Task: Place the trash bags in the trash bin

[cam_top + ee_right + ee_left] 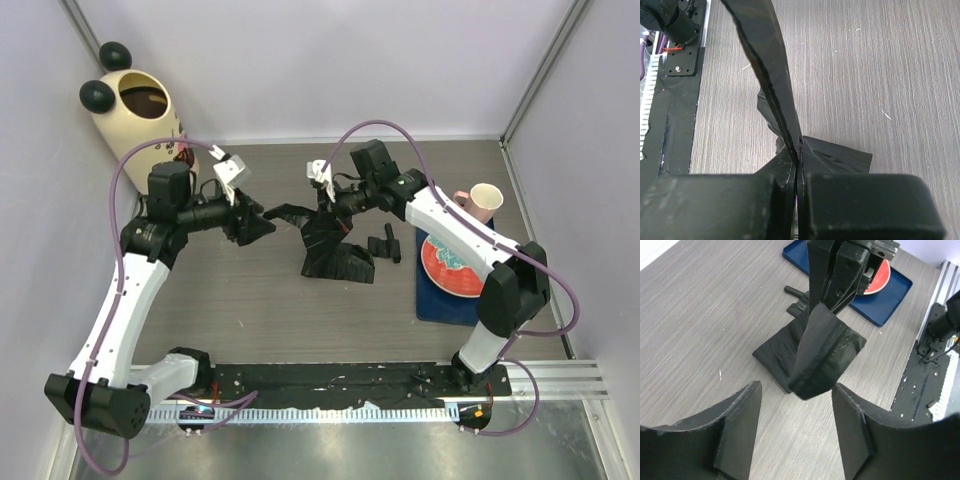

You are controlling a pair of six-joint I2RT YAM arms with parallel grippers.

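Observation:
A glossy black trash bag (pixel 335 252) lies crumpled in a heap mid-table. My right gripper (pixel 323 206) is shut on it and holds its top edge up off the wood. In the right wrist view the pads (pixel 799 176) pinch a folded strip of the bag (pixel 767 65). My left gripper (pixel 260 226) hovers just left of the bag, open. Its fingers (pixel 747 425) stand apart with nothing between them, and the hanging bag (pixel 822 347) ends just ahead of them. The cream trash bin (pixel 140 118) with black ball ears stands at the far left corner, well behind the left arm.
A blue tray (pixel 432 300) with a red plate (pixel 455 265) sits on the right, with a pink mug behind it. Small black pieces (pixel 385 243) lie between the bag and the tray. White walls enclose the table.

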